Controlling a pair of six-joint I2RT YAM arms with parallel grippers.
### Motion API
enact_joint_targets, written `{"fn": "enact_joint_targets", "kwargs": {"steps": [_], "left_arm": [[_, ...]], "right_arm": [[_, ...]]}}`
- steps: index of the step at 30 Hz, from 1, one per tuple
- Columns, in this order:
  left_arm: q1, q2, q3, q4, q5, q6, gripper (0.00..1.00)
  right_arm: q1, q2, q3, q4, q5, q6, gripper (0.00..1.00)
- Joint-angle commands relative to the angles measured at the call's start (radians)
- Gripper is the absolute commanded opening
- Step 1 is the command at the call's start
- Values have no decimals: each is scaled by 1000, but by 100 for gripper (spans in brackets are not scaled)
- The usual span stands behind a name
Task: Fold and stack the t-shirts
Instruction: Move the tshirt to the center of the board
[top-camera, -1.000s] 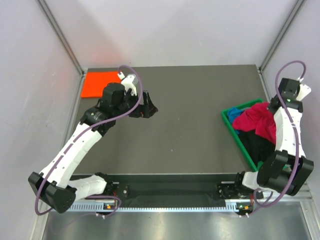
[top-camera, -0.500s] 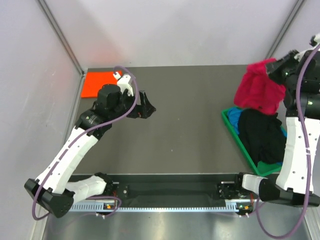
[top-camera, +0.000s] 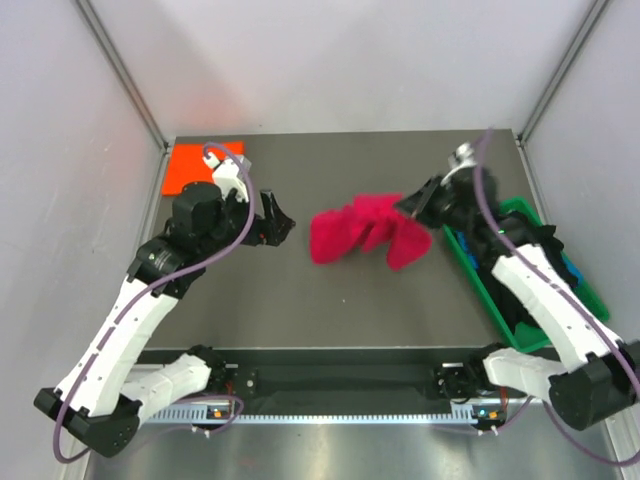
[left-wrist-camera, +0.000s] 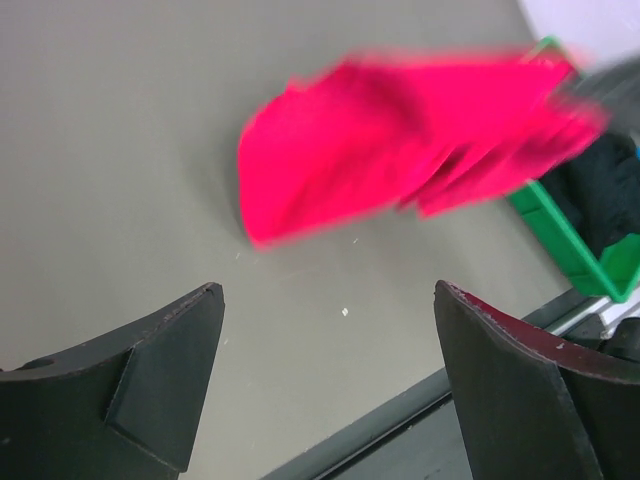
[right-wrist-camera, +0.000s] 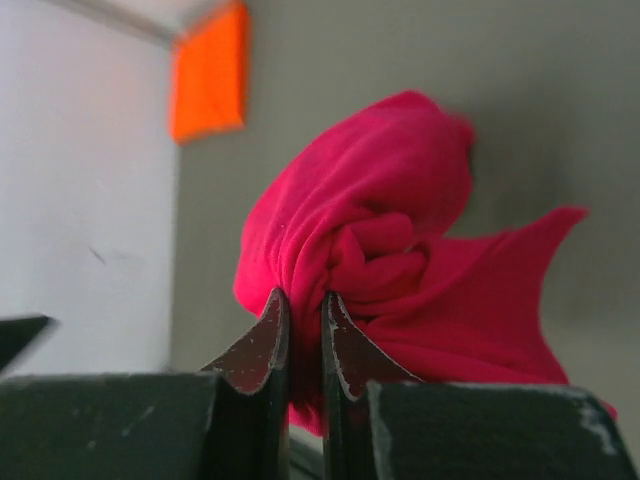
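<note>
The table (top-camera: 370, 300) is the biggest thing. It is flat, dark gray and smooth, with pale walls around it.

Two long white arms reach over it. They are hard and shiny, with black joints and purple wires. The left arm (top-camera: 130, 310) bends up toward the far left. The right arm (top-camera: 545, 300) reaches over the bin toward the middle.

The red t-shirt (top-camera: 355, 235) is soft cloth, all bunched up with folds and floppy flaps. It is over the middle of the table, a bit to the right. From the right wrist it looks like a round, twisted ball with one pointy flap. From the left wrist it looks smeary. I cannot tell if its low part touches the table.

The green bin (top-camera: 470, 270) is hard plastic with straight walls. It sits at the right edge of the table. A black t-shirt (left-wrist-camera: 600, 195) lies crumpled inside it.

The orange t-shirt (top-camera: 190, 170) is a flat, neat rectangle in the far left corner of the table.

The left gripper (top-camera: 272, 222) has two thick black fingers spread far apart, with nothing between them. It is to the left of the red t-shirt and not touching it.

The right gripper (top-camera: 415, 207) has two thin, dark, pointed fingers pinched tight on a fold of the red t-shirt.
</note>
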Motion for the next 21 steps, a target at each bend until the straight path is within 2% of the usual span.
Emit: {"fn": "enact_joint_targets", "kwargs": {"steps": [1,4,6,7,9,12,15,20,21], "left_arm": [[3,-16,-47,-17,-35,-4,90],[3,12,-90,-14,-47,-44,88],[4,30,-118,21,-30,-67,87],[4,56,-147,37,-20,-92,86],[4,88,-173,81,-4,-136,85],[8,162,-216,121,6,-159,85],[12,258,-237,178,3,-178,85],[38,418,-215,276,101,-215,79],[38,478,-199,272,103,-206,79]], "right_arm": [[115,16,-145,190,62,107,1],[148,91,-214,198,79,113,2],[148,123,-236,186,109,83,7],[148,129,-236,168,138,61,12],[149,120,-240,65,273,40,13],[149,78,-320,16,344,44,15],[148,47,-378,-16,355,23,29],[148,-8,-342,-114,419,-20,39],[149,-45,-331,-137,428,-23,45]]}}
